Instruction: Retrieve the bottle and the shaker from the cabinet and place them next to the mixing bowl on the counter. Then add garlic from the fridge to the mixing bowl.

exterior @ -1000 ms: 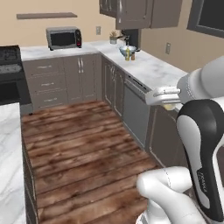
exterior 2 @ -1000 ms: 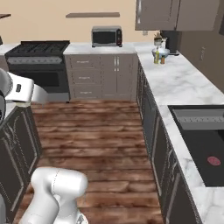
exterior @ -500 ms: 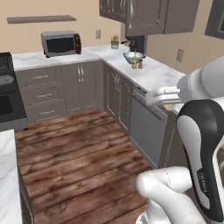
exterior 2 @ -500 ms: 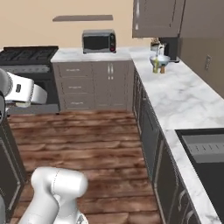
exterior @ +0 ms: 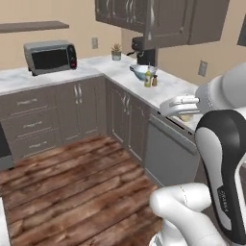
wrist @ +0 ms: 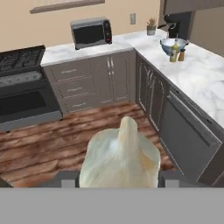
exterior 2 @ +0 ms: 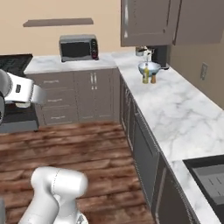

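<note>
My gripper (wrist: 119, 178) is shut on a pale garlic bulb (wrist: 120, 157) that sits large at the bottom of the hand view, a dark fingertip on each side of it. Far ahead on the white marble counter (wrist: 197, 78) stands the blue-grey mixing bowl (wrist: 168, 43). The yellow bottle (wrist: 175, 51) and the small brown shaker (wrist: 182, 55) stand right in front of it. The bowl (exterior: 141, 71), bottle (exterior: 148, 78) and shaker (exterior: 154, 80) also appear in the left base view, and the same bowl (exterior 2: 149, 68), bottle (exterior 2: 145, 75) and shaker (exterior 2: 153, 78) in the right base view. The fridge is out of view.
A black coffee machine (exterior 2: 159, 54) stands behind the bowl, a small plant (exterior: 116, 50) beside it. A microwave (exterior: 50, 56) sits on the back counter, a stove (wrist: 22, 61) to its left. A sink (exterior 2: 210, 179) lies at the near right. Wooden floor (exterior: 72, 178) lies between.
The whole picture has shifted: the base has moved, and the corner counter with the bowl, bottle and shaker now looks nearer and larger. The arm keeps its pose.
</note>
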